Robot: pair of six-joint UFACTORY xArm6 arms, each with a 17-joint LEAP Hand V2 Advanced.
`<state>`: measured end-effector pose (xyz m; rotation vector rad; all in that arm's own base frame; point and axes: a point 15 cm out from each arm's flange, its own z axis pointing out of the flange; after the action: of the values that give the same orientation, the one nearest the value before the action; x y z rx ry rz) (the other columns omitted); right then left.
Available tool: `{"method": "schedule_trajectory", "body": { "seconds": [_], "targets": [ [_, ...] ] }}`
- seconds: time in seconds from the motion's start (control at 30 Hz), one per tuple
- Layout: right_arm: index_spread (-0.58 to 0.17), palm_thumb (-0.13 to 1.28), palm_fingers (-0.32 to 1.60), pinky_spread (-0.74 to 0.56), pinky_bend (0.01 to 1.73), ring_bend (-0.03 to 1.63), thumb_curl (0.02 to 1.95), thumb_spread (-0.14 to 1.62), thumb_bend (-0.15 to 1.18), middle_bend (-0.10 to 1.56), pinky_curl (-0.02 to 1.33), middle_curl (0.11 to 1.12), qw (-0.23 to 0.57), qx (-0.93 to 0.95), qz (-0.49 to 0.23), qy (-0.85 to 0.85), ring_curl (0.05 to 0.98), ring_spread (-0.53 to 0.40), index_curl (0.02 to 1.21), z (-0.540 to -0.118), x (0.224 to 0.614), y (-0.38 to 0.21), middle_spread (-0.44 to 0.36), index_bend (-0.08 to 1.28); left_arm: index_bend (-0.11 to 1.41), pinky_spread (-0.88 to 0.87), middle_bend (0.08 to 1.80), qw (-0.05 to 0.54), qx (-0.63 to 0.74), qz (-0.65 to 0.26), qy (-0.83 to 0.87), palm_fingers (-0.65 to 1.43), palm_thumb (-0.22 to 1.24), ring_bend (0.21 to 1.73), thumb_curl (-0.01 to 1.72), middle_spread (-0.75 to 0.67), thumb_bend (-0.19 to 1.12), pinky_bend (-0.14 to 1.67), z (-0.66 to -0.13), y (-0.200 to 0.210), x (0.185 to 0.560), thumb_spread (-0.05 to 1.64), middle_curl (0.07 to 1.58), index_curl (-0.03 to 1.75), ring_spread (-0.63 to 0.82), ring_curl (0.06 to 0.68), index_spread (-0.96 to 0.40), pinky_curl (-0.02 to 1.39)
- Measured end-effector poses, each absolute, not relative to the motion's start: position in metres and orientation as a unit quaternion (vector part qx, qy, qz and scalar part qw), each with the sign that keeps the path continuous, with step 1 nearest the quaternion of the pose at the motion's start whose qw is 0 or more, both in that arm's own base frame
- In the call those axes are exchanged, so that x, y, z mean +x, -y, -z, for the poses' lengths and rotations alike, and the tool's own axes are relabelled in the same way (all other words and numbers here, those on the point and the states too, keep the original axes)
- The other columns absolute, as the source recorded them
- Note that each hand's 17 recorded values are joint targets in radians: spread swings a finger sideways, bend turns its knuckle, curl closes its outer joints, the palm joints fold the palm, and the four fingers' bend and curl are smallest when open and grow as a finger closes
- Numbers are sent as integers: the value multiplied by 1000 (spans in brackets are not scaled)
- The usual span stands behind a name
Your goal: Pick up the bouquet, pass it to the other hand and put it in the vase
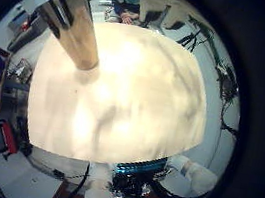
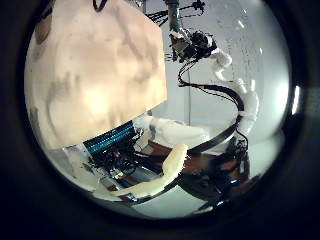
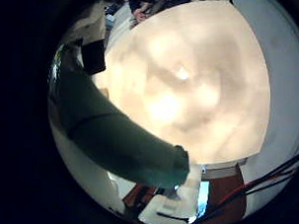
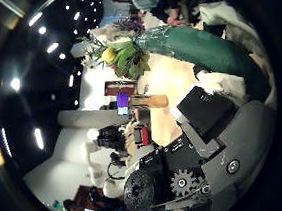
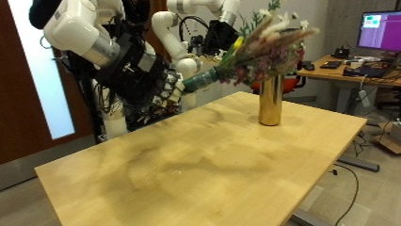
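Note:
The bouquet (image 5: 257, 52), flowers in a teal wrap, hangs tilted in the air with its blooms off to the side of the gold vase (image 5: 269, 102). The vase stands upright near the far edge of the wooden table (image 5: 188, 169). My right hand (image 5: 163, 87) is shut on the wrap's lower end. The teal wrap (image 3: 111, 128) crosses the right palm views, with the flowers (image 4: 121, 53) beyond it in one of them. My left hand (image 5: 222, 35) hovers higher up behind the bouquet, apart from it, with one pale finger (image 2: 165, 175) relaxed. From the left palm the vase (image 1: 78, 30) shows on the table below.
A desk with a monitor (image 5: 380, 33) and a red chair (image 5: 296, 83) stand behind the table. The table's far edge (image 5: 339, 141) runs close to the vase. A door (image 5: 25, 85) stands beside the arms.

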<state>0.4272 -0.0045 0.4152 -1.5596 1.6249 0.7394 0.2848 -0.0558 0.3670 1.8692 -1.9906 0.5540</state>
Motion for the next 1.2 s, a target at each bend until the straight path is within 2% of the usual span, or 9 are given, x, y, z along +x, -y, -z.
{"method": "schedule_trajectory", "body": {
  "seconds": [0.43,0.73,1.2],
  "targets": [
    [-228,1200,1183,-243,1128,1422,890,9,-19,1322,850,656,491,-629,-369,-476,572,-184,747,-482,403,-39,-117,1124,183,523,195,198,659,-238,686,141,159,423,327,486,-37,185,-402,51,301,777,300,361,574,217,294,270],
    [-227,1193,1185,-251,1108,1423,889,-7,-19,1326,890,653,518,-653,-385,-396,571,-184,743,-480,389,-47,-111,1124,178,512,195,222,647,-302,665,150,153,441,325,467,-37,186,-435,56,314,779,305,357,562,216,289,267],
    [-227,1195,1183,-258,1083,1430,880,-13,-20,1330,915,648,518,-666,-436,-313,572,-185,741,-464,369,-80,-108,1127,163,504,200,252,612,-400,634,141,145,471,322,461,-38,194,-470,65,327,775,311,342,552,216,292,273]
  ]
}}
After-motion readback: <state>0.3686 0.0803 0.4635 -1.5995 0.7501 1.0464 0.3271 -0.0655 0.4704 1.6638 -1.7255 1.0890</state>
